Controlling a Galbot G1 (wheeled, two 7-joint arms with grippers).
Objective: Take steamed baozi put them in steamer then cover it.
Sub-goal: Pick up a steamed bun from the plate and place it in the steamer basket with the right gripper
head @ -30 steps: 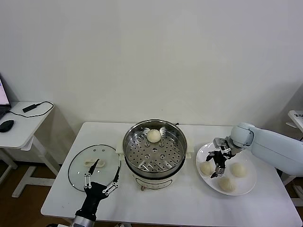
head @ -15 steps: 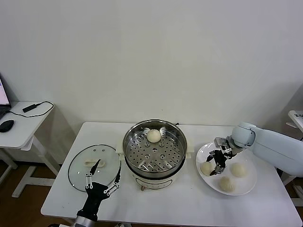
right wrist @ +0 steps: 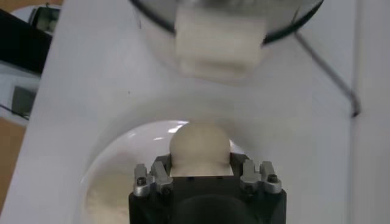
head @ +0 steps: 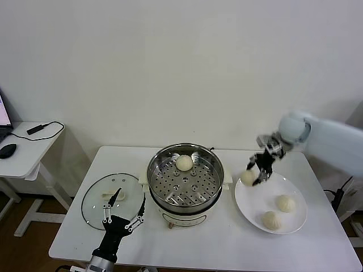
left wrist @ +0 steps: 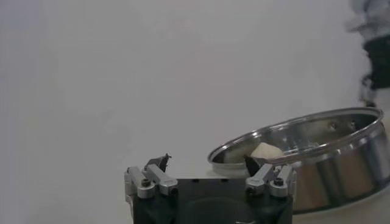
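My right gripper (head: 256, 173) is shut on a steamed baozi (head: 248, 177) (right wrist: 199, 145) and holds it in the air above the left rim of the white plate (head: 296, 224), just right of the steamer (head: 185, 177). One baozi (head: 184, 162) lies on the steamer's perforated tray, at the back. On the plate lie two more: a baozi (head: 285, 203) and another baozi (head: 271, 220). The glass cover (head: 112, 199) lies flat on the table left of the steamer. My left gripper (head: 121, 213) (left wrist: 207, 167) stands open at the cover's near edge, with nothing in it.
A small side table (head: 22, 148) with a mouse and a cable stands at the far left. The steamer's white side handle (right wrist: 220, 42) faces the plate. The white table (head: 198, 249) has bare room along its front edge.
My right gripper shut on the left baozi of the plate, then lifted it up and slightly left off the plate. The left arm barely moved.
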